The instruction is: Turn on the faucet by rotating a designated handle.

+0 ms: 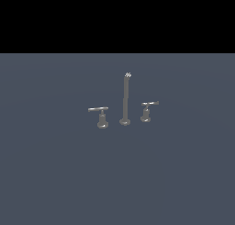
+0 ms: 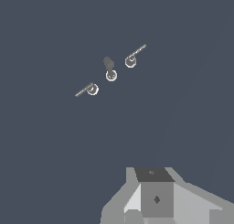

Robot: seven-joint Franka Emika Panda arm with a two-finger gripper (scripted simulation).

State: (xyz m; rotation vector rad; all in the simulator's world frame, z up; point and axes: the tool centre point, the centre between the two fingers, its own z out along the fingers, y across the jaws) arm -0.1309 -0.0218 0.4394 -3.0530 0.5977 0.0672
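The handle (image 1: 149, 108) you want sits right of centre in the exterior view, beside the tall spout (image 1: 125, 100). Your gripper (image 2: 155, 198) hangs well away; whether its jaws are parted can't be told. Descend squarely over the crossbar, clear of the spout.

No readable text, label, brand, number or sign anywhere I can see. The faucet (image 1: 125, 100) is bare grey metal, and so is the handle (image 1: 148, 110); neither carries a mark in either view. The only mark-like thing is a small dark diamond on my own gripper (image 2: 151, 205) housing in the wrist view, and it is a shape, not a character I can read.
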